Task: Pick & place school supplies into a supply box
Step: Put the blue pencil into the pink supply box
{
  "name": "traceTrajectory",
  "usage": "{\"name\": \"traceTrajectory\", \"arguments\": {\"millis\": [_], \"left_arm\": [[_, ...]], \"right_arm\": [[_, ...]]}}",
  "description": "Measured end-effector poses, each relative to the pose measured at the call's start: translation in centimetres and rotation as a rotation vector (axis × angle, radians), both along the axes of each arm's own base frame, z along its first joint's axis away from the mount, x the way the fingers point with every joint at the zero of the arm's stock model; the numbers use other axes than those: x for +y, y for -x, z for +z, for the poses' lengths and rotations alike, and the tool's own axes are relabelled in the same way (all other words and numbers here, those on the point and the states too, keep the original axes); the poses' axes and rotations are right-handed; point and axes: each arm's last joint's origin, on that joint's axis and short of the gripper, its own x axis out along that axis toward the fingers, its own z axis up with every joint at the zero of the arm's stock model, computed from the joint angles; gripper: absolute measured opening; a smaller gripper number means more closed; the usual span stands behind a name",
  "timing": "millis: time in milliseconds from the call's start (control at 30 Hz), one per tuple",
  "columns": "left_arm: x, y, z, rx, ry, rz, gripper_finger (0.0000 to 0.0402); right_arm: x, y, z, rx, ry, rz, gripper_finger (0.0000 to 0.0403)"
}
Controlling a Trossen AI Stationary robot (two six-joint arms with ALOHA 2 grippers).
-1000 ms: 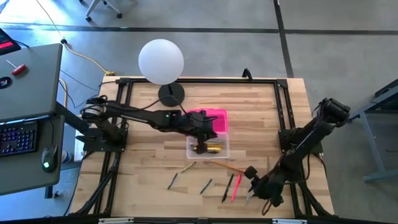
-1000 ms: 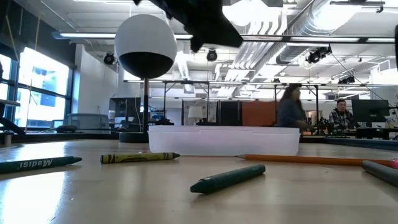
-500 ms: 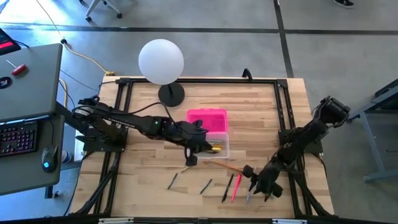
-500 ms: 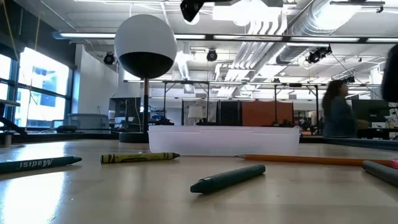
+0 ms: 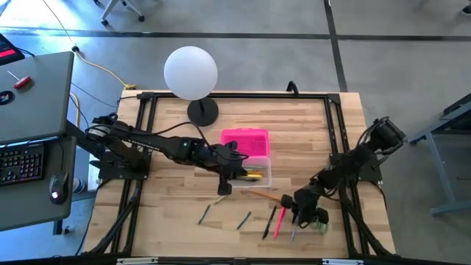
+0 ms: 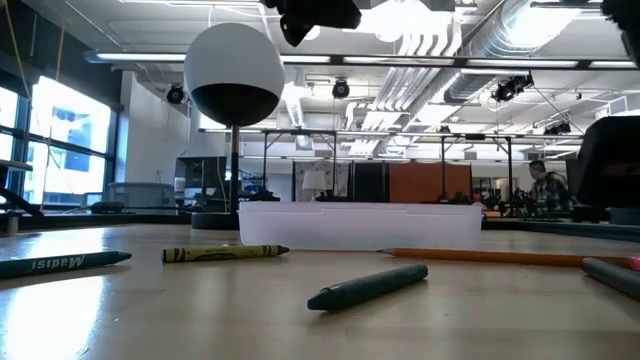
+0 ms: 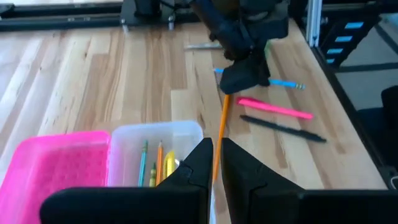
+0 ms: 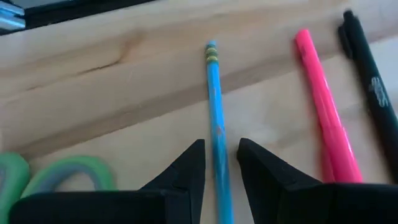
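Observation:
The clear supply box (image 5: pixel 259 177) sits mid-table with pencils inside, and its pink lid (image 5: pixel 246 140) lies against its far side. My left gripper (image 5: pixel 223 188) hovers slightly open and holding nothing above the box's near left corner. My right gripper (image 8: pixel 221 155) is open and low over the table. Its fingers stand on either side of a blue pencil (image 8: pixel 214 99) that lies flat, without touching it. A pink pen (image 8: pixel 323 118), a black pen (image 8: pixel 370 81) and an orange pencil (image 5: pixel 274 198) lie beside it. Green-handled scissors (image 8: pixel 62 174) rest just right of the gripper.
Loose crayons (image 5: pixel 243 219) (image 5: pixel 204 214) lie on the near part of the table, left of the pens. A white globe lamp (image 5: pixel 190 72) stands at the far edge behind the lid. Black frame rails (image 5: pixel 335 132) run along the table's sides. People show in the room beyond (image 6: pixel 545 185).
My left gripper has drawn back from above the box toward the near edge and now hangs off the box's near left corner. My right gripper has come down and shifted slightly toward the far edge, over the blue pencil, and the scissors now show beside it.

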Motion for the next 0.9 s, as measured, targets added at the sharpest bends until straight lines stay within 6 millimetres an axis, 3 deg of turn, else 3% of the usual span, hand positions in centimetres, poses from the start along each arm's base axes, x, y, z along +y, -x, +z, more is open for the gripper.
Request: {"name": "traceTrajectory", "arguments": {"millis": [267, 533, 667, 900], "left_arm": [[0.0, 0.2, -0.3, 0.039, 0.043, 0.034, 0.0062], [-0.2, 0.6, -0.7, 0.104, 0.110, 0.087, 0.0062], [-1.1, 0.7, -0.7, 0.098, 0.122, 0.081, 0.0062], [-2.5, 1.0, -0.6, 0.077, 0.098, 0.109, 0.0062]], "right_arm": [[-0.8, -1.4, -2.3, -0.009, -0.097, 0.047, 0.0082], [-1.9, -0.3, -3.8, -0.078, -0.147, 0.050, 0.0043], [-2.0, -0.2, -3.9, -0.074, -0.160, 0.030, 0.0009], [-1.6, -0.9, -2.8, -0.156, -0.295, -0.026, 0.0004]]}}
